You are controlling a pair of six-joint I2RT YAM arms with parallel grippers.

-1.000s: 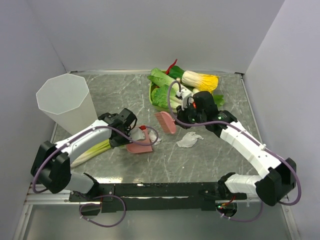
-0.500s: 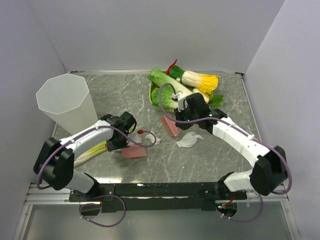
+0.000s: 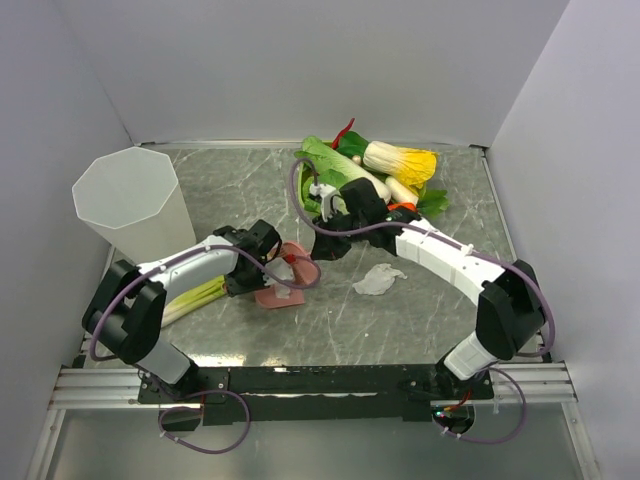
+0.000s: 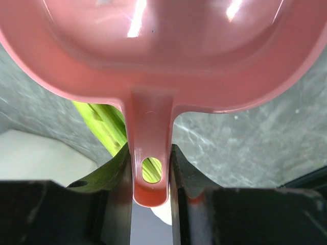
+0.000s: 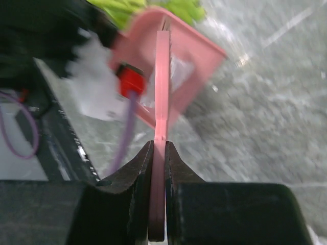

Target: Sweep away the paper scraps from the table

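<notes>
Both pinch tools: L gripper (image 4: 150,163) on pink dustpan (image 4: 153,51) handle, R gripper (image 5: 158,153) on pink brush (image 5: 162,76); paper scrap (image 3: 378,280) on table (image 3: 400,330) nr dustpan.

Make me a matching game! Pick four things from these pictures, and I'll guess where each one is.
Things:
1. pink dustpan
2. pink brush
3. paper scrap
4. tall white bin

Places:
A. lying loose on the table, in no hand
B. handle pinched in the left hand
C. standing at the table's left side
D. handle pinched in the right hand

Pairs: 1-B, 2-D, 3-A, 4-C.
</notes>
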